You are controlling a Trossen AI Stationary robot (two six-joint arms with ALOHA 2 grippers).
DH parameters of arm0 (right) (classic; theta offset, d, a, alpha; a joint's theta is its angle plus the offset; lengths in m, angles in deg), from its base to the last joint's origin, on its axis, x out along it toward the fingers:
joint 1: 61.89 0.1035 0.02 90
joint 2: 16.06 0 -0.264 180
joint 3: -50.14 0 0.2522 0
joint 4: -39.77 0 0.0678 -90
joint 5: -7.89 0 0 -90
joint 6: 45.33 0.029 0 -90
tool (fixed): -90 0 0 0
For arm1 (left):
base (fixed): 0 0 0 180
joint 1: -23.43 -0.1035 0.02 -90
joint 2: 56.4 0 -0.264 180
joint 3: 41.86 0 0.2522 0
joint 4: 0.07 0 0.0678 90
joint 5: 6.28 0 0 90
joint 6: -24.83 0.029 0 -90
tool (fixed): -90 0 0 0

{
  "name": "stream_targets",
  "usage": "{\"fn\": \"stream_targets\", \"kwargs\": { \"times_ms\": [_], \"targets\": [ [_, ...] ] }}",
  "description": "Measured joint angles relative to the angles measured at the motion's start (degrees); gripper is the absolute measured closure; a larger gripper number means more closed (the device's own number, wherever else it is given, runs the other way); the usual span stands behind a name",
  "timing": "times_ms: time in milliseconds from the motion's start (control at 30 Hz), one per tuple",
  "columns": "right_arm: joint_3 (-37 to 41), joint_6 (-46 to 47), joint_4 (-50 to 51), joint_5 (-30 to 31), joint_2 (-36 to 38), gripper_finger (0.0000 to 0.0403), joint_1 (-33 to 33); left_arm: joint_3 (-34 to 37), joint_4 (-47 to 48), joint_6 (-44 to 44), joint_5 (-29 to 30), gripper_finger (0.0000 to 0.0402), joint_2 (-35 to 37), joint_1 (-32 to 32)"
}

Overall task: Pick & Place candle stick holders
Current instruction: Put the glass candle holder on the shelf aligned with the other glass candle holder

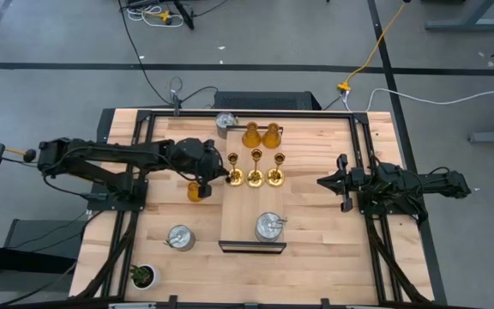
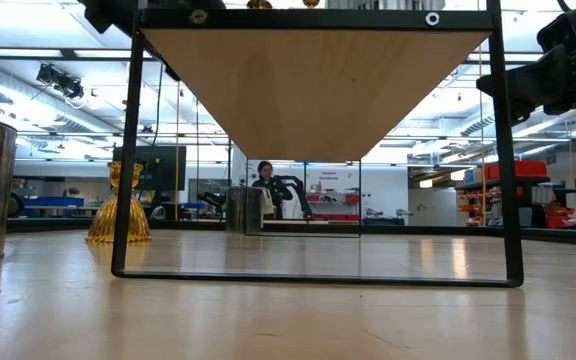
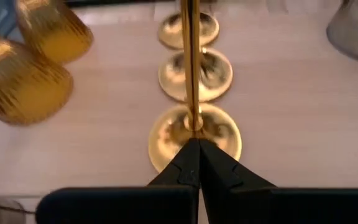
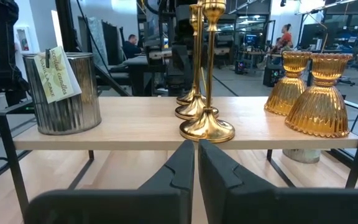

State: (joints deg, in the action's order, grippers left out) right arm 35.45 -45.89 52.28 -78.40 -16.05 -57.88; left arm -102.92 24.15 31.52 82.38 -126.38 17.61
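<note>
Three gold thin-stemmed candle stick holders stand in a row on a raised wooden shelf. Two amber bell-shaped holders and one squat silver one also stand on it. On the table left of the shelf, one amber holder and one silver holder rest on their bases. My left gripper is shut at the foot of the row's leftmost gold holder. At the table's right, my right gripper is shut, level and touching nothing. My left gripper's shut fingertips slant down from the table's left side. They sit over the near rim of the gold holder's round base, just short of its stem. I cannot tell whether they touch it. The holder stands upright on the shelf.
The shelf stands on a black metal frame with open room beneath it. A tiny green potted plant sits at the table's near left corner. Black rails run along the table's sides. A person is in the room beyond.
</note>
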Motion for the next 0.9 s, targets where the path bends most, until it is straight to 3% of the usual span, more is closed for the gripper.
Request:
{"fn": "stream_targets", "kwargs": {
  "times_ms": [533, 733, 900],
  "targets": [
    [0.0, 0.0, 0.0, -0.2, 0.0, 0.0376, 0.0, 0.1, 6.2, 0.0, 1.6, 0.0395, 5.4, 0.0],
    [0.0, 0.0, 0.0, -0.2, 0.0, 0.0376, 0.0, 0.1, 9.0, 0.1, 6.6, 0.0391, 7.5, -0.1],
    [0.0, 0.0, 0.0, -0.2, 0.0, 0.0376, 0.0, 0.0, 11.5, 1.7, 6.9, 0.0372, 7.9, -0.5]
  ]
}}
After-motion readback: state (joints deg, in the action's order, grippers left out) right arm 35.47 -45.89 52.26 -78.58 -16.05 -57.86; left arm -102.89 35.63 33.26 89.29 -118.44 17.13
